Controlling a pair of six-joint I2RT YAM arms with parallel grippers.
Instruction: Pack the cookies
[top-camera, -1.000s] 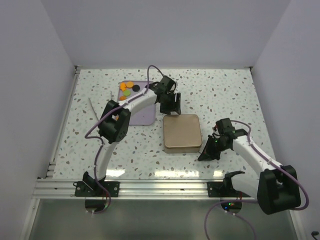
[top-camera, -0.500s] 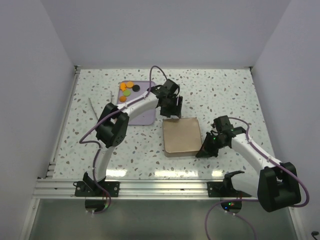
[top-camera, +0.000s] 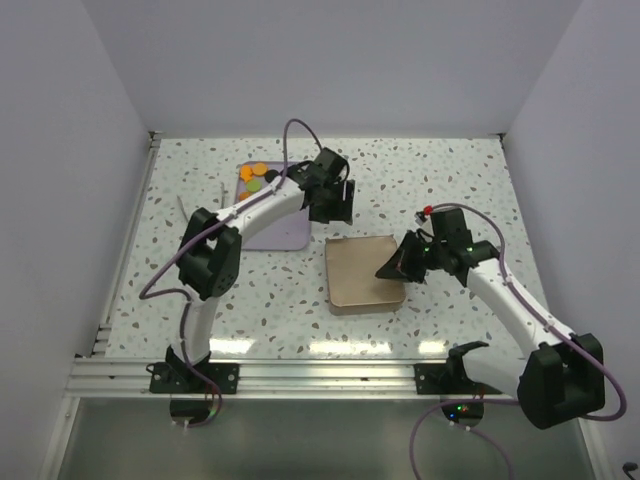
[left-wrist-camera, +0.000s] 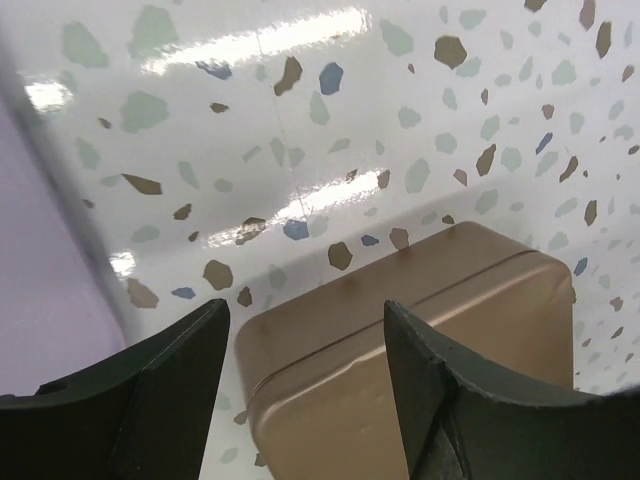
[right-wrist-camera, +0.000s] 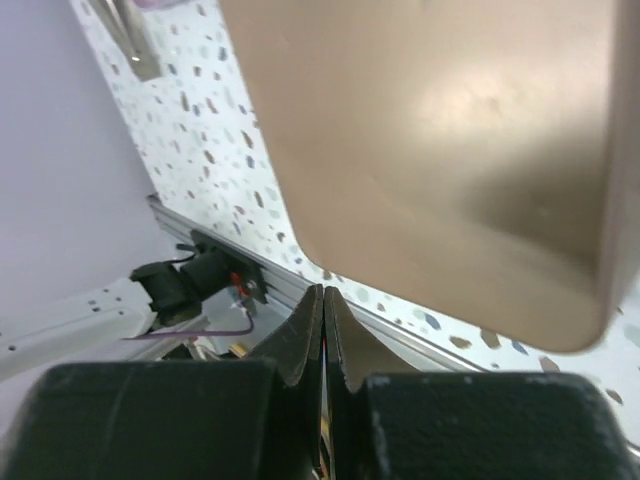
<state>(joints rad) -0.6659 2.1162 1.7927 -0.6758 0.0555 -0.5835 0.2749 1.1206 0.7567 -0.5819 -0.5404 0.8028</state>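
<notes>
**Left pincer.** The left pincer (top-camera: 338, 212) hangs over the table (top-camera: 450, 190), just past the far left corner of the brown tin (top-camera: 362, 272). Its jaws stand partly open, about half their spread. Nothing is between them. In the left wrist view the two fingers (left-wrist-camera: 170, 400) frame a corner of the brown tin (left-wrist-camera: 400, 370), which lies below the left pincer (left-wrist-camera: 305, 315) and clear of both fingers.

**Right pincer.** The right pincer (top-camera: 386, 271) reaches in over the right side of the tin. Its jaws are fully closed on each other and hold nothing. In the right wrist view the tin (right-wrist-camera: 430, 150) fills the area ahead of the right pincer (right-wrist-camera: 323, 295). The tips do not touch the tin.

**Cookies.** The cookies (top-camera: 257, 177) lie in a cluster at the far corner of the lilac tray (top-camera: 275, 235). They are to the left of the left pincer, near it but not touching. From the right pincer they are well apart, beyond the tin.
</notes>
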